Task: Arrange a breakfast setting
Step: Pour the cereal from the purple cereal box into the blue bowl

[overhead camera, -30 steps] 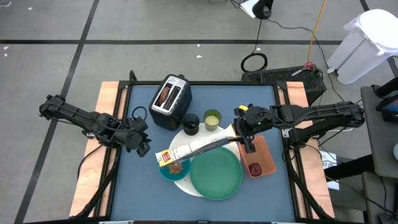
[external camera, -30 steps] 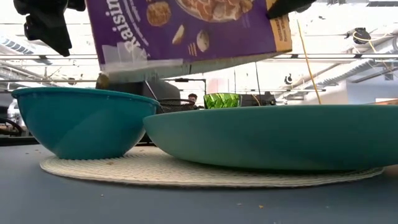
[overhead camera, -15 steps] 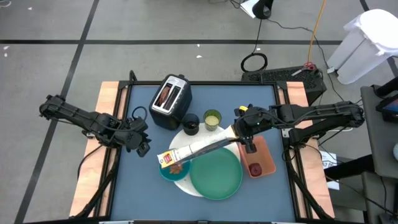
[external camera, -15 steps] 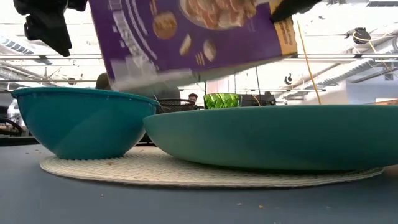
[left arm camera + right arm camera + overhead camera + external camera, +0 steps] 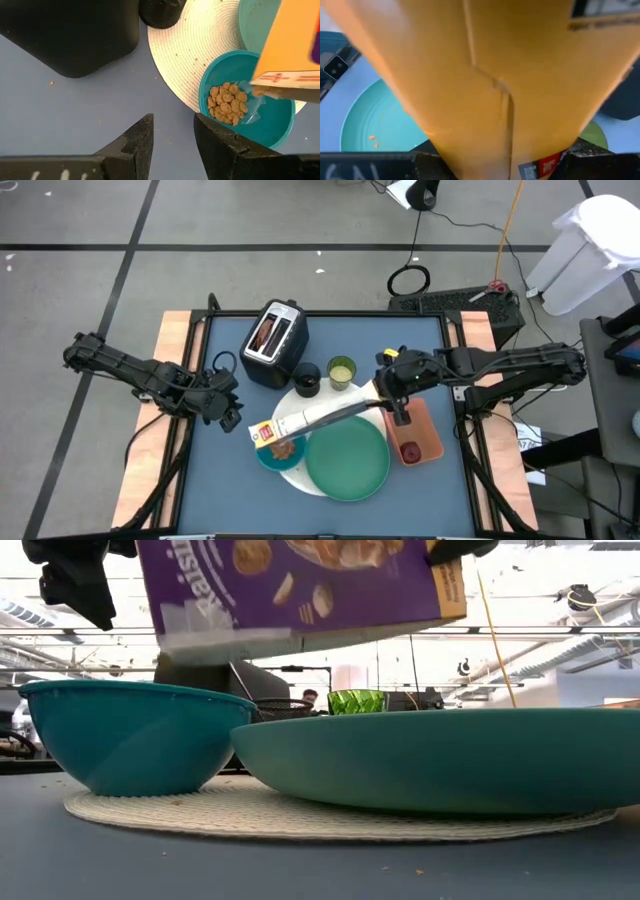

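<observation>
Right gripper point(image 5: 385, 392) clamping cereal box point(image 5: 320, 417), long axis tilted down toward teal bowl point(image 5: 272, 452); left gripper point(image 5: 232, 420) nearer, narrow, empty.

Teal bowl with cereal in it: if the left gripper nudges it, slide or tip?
The small teal bowl probably slides rather than tips: it looks wide and low. The woven white round placemat under it may add drag. Its cereal load looks light, so little added weight.
</observation>
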Controlling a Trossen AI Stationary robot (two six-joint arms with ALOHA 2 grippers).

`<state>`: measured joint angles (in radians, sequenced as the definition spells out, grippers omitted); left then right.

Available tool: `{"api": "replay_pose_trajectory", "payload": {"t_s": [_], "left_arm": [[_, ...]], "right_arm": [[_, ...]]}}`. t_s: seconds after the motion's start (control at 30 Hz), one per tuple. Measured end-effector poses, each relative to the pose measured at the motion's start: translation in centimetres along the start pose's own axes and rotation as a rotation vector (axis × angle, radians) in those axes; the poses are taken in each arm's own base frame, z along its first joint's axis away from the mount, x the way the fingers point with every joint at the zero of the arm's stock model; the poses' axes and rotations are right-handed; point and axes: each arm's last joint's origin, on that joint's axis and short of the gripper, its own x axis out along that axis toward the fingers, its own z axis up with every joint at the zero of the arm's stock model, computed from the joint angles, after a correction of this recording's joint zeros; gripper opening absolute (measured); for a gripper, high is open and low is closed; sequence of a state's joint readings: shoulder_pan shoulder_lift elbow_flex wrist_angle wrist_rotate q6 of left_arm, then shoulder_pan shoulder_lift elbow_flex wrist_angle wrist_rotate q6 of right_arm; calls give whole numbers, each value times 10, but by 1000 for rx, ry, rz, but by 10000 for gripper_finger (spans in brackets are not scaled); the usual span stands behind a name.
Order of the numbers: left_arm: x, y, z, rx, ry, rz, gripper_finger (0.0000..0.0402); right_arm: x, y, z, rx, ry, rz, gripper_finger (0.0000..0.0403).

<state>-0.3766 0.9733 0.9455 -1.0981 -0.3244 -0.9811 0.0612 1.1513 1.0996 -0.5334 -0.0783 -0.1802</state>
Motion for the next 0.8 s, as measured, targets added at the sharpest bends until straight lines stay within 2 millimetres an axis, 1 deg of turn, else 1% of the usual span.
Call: {"api": "replay_pose_trajectory", "payload": {"t_s": [0.07, 0.2, 0.37, 0.43, 0.6, 0.73, 0.8], "left_arm": [[0, 0, 0, 0, 0, 0, 145], [0, 0, 0, 3, 0, 0, 145], [0, 0, 0, 2, 0, 0, 145], [0, 0, 0, 3, 0, 0, 145], [0, 0, 0, 6, 0, 0, 145], [0, 0, 0, 5, 0, 0, 145], [0, 0, 0, 5, 0, 0, 145]], "right_arm": [[0, 0, 0, 0, 2, 0, 167], [5, 1, -6, 6, 71, 13, 167], [2, 0, 1, 0, -1, 0, 167], [1, 0, 0, 4, 6, 2, 167], [8, 0, -5, 8, 62, 12, 167], [7, 0, -1, 5, 23, 5, 167], [7, 0, -3, 10, 41, 8, 167]]}}
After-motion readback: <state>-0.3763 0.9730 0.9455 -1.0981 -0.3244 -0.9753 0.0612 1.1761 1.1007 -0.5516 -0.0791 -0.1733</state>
